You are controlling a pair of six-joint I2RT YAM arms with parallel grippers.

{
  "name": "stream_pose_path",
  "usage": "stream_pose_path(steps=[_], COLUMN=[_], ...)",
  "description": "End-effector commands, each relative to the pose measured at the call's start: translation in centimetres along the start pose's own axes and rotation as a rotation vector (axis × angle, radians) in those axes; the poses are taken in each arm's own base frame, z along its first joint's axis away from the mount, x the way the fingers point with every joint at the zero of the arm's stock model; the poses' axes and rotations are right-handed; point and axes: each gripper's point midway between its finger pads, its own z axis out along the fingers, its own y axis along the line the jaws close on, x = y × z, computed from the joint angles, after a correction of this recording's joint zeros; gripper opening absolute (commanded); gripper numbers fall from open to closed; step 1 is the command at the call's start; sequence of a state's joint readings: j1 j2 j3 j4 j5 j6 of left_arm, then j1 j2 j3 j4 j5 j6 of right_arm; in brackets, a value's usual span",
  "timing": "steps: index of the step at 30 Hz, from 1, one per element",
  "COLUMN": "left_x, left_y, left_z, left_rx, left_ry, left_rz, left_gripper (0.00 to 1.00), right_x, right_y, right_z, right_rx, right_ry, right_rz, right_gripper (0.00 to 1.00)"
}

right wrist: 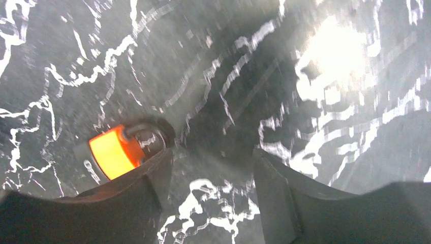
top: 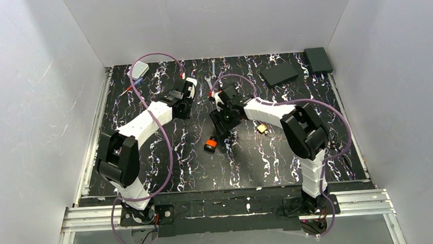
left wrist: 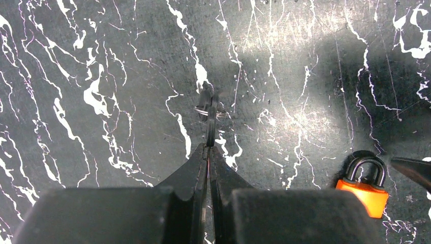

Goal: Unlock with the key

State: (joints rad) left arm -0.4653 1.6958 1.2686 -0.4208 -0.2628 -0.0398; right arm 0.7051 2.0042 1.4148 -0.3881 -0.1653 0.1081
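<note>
your black, white-veined worktop (top: 250, 165) carries an orange padlock (top: 210, 144), a brass padlock (top: 262, 128), wrenches (top: 212, 76) (far edge) and a flat dark box (top: 279, 74).

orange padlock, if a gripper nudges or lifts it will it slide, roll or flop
The orange padlock lies flat on the smooth table, so a nudge would probably slide or spin it, not roll it. Its body looks rigid and likely dense for its size. The shackle looks closed, so it probably won't flop.

Far centre, silver wrenches (top: 212, 77); far right, flat dark slab (top: 279, 74) beside dark box (top: 318, 59); far left, pale grey pad (top: 139, 69); right of middle, small brass padlock (top: 262, 128).
</note>
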Motion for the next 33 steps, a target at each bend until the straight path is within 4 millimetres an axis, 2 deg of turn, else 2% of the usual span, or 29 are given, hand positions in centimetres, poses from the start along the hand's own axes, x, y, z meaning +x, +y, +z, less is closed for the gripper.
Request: stream_pose_path(steps=[1, 6, 9, 13, 20, 26, 33], left_x=[-1.3, -1.3, -1.3, -1.3, -1.2, -1.3, -1.4], left_y=[1.2, 1.1, 1.2, 1.3, 1.4, 1.6, 1.6], left_z=[-1.8, -1.8, -1.9, -2.1, -2.4, -2.7, -2.9], left_rx=[-0.027, -0.025, -0.027, -0.03, -0.029, -0.032, -0.028], left_ry=[-0.044, -0.04, -0.042, -0.045, -0.048, -0.054, -0.063], left_rz=[-0.039, -0.042, -0.044, -0.046, -0.046, -0.051, -0.056], left_gripper=[0.0, 0.0, 0.0, 0.0, 0.0, 0.0, 0.0], right_x=[1.2, 3.5, 3.9, 3.0, 1.3, -0.3, -0.8], right_y=[-1.0, -0.7, 0.3, 1.7, 2.6, 4.1, 4.1], right_z=[-2.1, -2.0, -1.2, -0.1, 1.8, 2.4, 2.3], right_rx=[0.181, 0.247, 0.23, 0.199, 0.147, 0.072, 0.073], right_ry=[-0.052, -0.054, -0.064, -0.099, -0.156, -0.194, -0.208], right_rz=[0.079, 0.087, 0.078, 0.077, 0.08, 0.081, 0.077], right_gripper=[0.6, 0.42, 0.37, 0.35, 0.34, 0.35, 0.35])
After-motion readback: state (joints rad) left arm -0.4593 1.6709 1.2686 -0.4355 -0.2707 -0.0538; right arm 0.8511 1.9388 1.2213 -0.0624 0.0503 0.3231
